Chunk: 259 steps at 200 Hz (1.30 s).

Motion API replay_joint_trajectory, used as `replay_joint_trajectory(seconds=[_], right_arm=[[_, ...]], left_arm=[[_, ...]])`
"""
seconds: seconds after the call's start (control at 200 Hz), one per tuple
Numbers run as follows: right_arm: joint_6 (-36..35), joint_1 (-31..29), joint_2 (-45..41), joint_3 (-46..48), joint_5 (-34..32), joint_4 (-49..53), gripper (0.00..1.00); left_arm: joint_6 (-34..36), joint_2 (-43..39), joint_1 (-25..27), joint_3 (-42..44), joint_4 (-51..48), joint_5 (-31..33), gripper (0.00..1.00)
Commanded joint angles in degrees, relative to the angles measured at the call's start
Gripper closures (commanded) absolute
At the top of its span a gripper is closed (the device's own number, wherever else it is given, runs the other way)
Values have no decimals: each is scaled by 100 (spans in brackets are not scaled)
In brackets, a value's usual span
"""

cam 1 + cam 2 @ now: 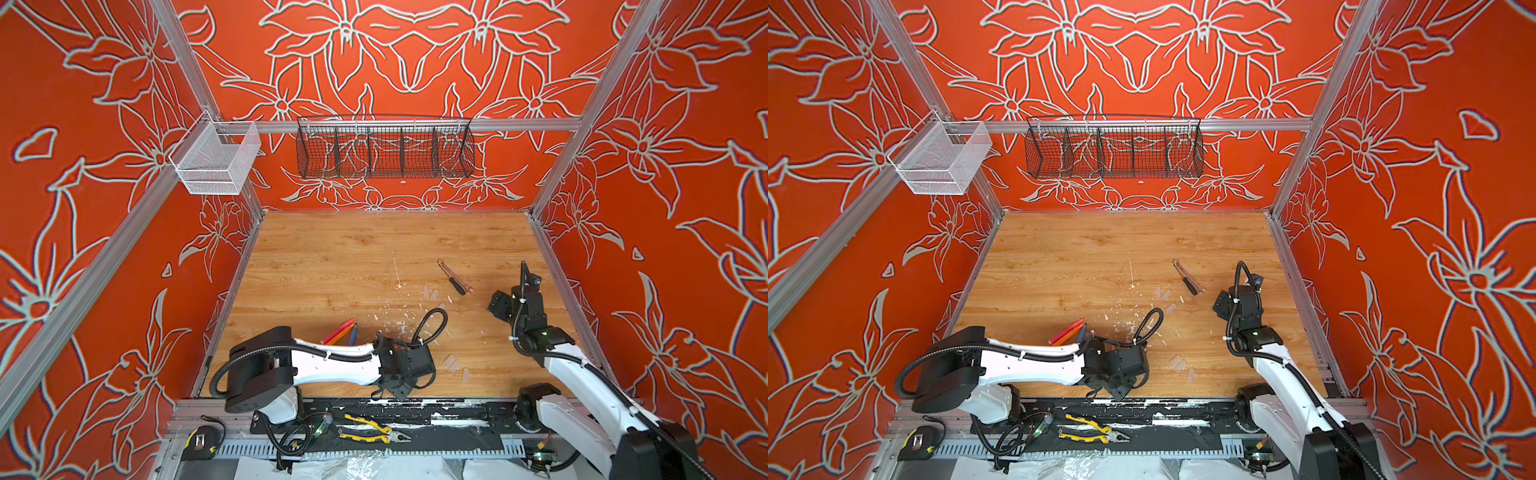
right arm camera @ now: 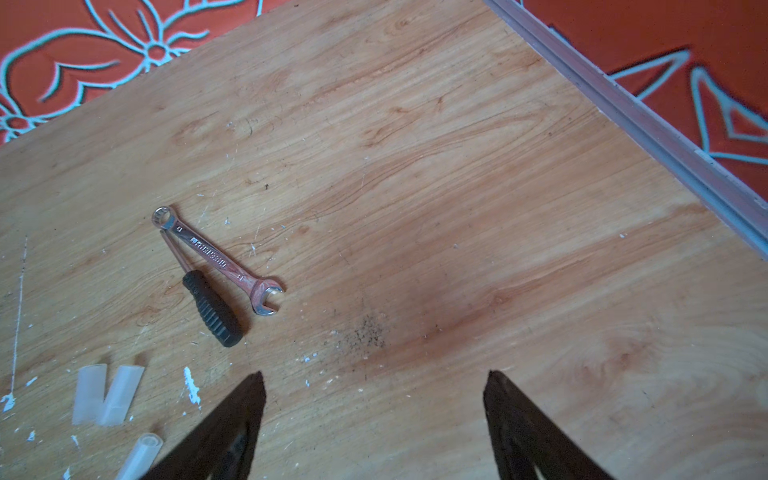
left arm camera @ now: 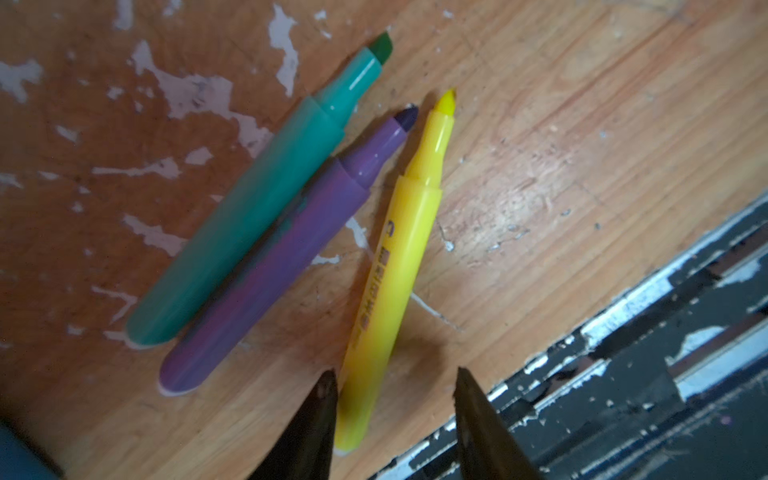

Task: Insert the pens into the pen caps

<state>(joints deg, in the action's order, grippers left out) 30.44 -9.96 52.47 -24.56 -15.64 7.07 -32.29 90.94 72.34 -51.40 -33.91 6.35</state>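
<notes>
Three pens lie side by side in the left wrist view: green [image 3: 257, 199], purple [image 3: 282, 257] and yellow [image 3: 395, 257], all uncapped. My left gripper [image 3: 395, 372] is open and straddles the yellow pen's back end. One finger [image 3: 326, 390] touches the pen, while a gap remains at the other finger. In both top views pink-red [image 1: 337, 328], orange [image 1: 343, 334] and blue [image 1: 353, 333] pens lie behind the left arm. Clear pen caps [image 2: 89, 392] lie near my right gripper [image 2: 374, 374], which is open over bare wood. More caps [image 1: 452, 364] lie right of the left gripper [image 1: 397, 388].
A wrench [image 2: 216, 257] and a black-handled screwdriver [image 2: 212, 307] lie ahead of the right gripper. The black front rail [image 3: 623, 374] runs close beside the left fingers. Yellow pliers [image 1: 374, 430] and a tape measure [image 1: 199, 440] sit on the front ledge. Wire baskets [image 1: 384, 151] hang on the back wall.
</notes>
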Motion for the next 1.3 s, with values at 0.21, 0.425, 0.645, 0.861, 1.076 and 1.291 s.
replay_joint_trajectory(seconds=[0.21,0.425,0.645,0.861,1.076,1.291], right_arm=[[-30,-372,513,-498,-615,130,18],[-39,-549,684,-625,-859,175,18],[-68,-671,734,-664,-998,189,19],[-76,-751,697,-639,-1063,197,19],[-71,-771,607,-611,-1094,208,18],[382,-778,-42,-917,-898,1328,18]], left_arm=[[-281,154,17,-153,-251,93,66],[-343,253,17,-139,-318,165,72],[-379,400,17,-134,-340,209,77],[-350,632,16,-159,-240,165,83],[-348,609,10,-162,-221,224,90],[-411,34,-53,-632,-951,792,99]])
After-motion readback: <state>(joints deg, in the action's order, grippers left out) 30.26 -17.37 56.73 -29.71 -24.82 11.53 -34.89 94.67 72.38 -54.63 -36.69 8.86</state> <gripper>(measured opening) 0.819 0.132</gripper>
